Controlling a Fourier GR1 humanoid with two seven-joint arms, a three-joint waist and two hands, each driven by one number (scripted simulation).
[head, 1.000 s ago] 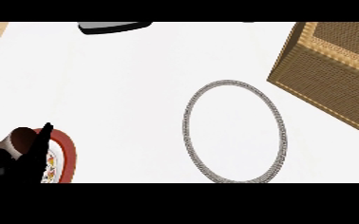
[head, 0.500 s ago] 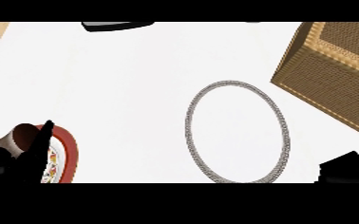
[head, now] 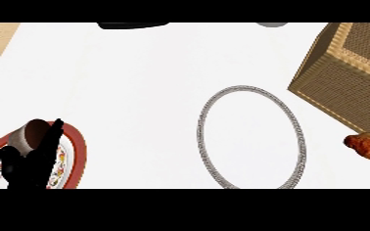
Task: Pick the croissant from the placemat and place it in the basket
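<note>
Only part of the golden-brown croissant [head: 359,144] shows, at the right edge of the head view, just right of the placemat and below the basket's near corner. What holds it is hidden past the edge. The placemat [head: 204,127] is a white oval with a grey beaded rim, and nothing lies on it. The woven tan basket [head: 339,83] stands at the upper right, cut off by the edge. My left hand [head: 29,164] is at the lower left, gripping a brown cup. My right hand does not show.
Under my left hand lies a red-rimmed patterned plate [head: 78,151]. A black object [head: 133,25] and a grey one [head: 271,24] peek in at the top edge. A wooden corner [head: 7,32] shows at the top left.
The croissant has come into view at the right edge. A dark shape seen at the lower right half a second ago is gone. The left hand has stayed where it was.
</note>
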